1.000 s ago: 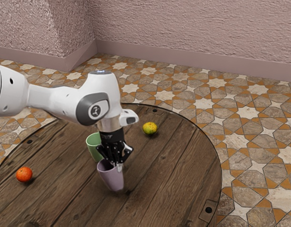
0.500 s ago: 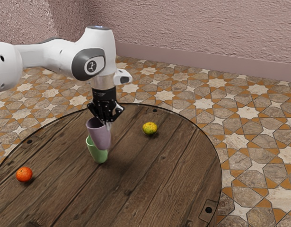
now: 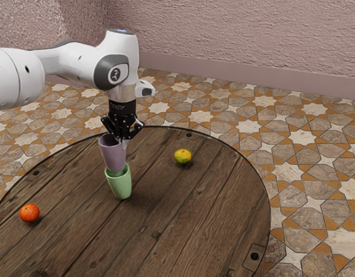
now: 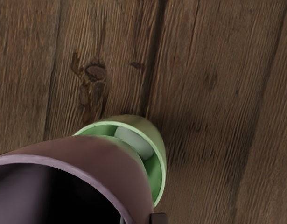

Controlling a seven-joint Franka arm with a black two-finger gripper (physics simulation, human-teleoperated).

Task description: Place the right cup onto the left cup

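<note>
Clock read off the exterior view, twelve at its upper edge.

Gripper (image 3: pixel 124 141): pointing down over the table (image 3: pixel 197 210), closed to about a cup wall's thickness. It has the lilac cup (image 3: pixel 112 156) pinched at the rim. Arm (image 3: pixel 73 64) comes in from between nine and ten o'clock.

Lilac cup: mouth up, in the air, just off the gripper at about seven o'clock. Slight lean, rim toward eleven, foot toward five. Foot overlaps the upper edge of the green cup in this view; cannot tell whether the two touch, or how far in the foot sits.

Green cup (image 3: pixel 120 186): directly under, about six o'clock from the gripper, upright on the wood, mouth up. Wrist view: lilac wall covers part of the green mouth; a crescent of green inner wall shows past it, with a pale patch inside. A dark knot (image 4: pixel 95 72) in the planks near the green cup.

Farther out: yellow-green citrus (image 3: pixel 182 156) between three and four o'clock from the gripper, near the table's edge. Orange fruit (image 3: pixel 29 213) well apart, about eight o'clock. Beyond the round tabletop, patterned floor tiles (image 3: pixel 304 137); then a rough pinkish wall (image 3: pixel 240 37) toward twelve and one.
</note>
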